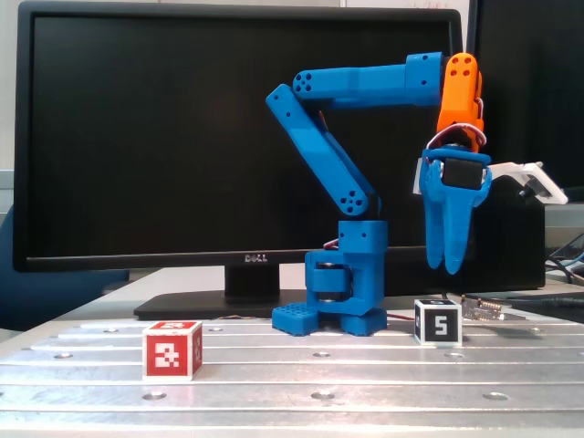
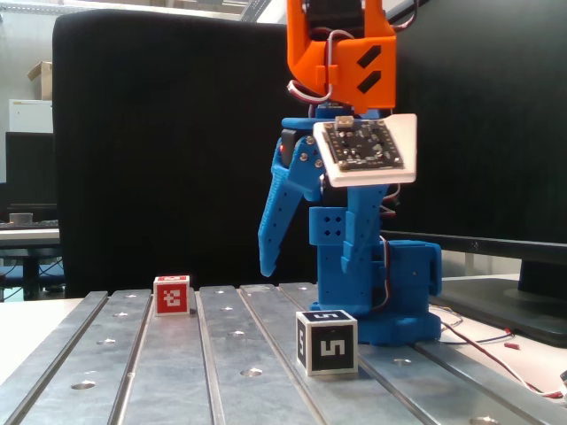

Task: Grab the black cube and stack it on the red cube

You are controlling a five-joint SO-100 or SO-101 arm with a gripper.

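Note:
The black cube (image 1: 437, 322) with a white "5" label sits on the metal table, right of the arm's blue base (image 1: 342, 292). It is near the front in a fixed view (image 2: 326, 342). The red cube (image 1: 172, 349) with a white pixel marker sits far to the left, also seen further back in a fixed view (image 2: 171, 295). My gripper (image 1: 447, 265) points straight down and hangs a little above the black cube, touching nothing. In a fixed view the gripper (image 2: 306, 266) has its jaws spread apart and empty.
The slotted aluminium table (image 1: 365, 379) has bolt holes. A large Dell monitor (image 1: 164, 137) stands right behind the arm. A metal connector and cables (image 1: 484, 308) lie right of the black cube. A circuit board on a white plate (image 2: 363, 146) sticks out from the wrist.

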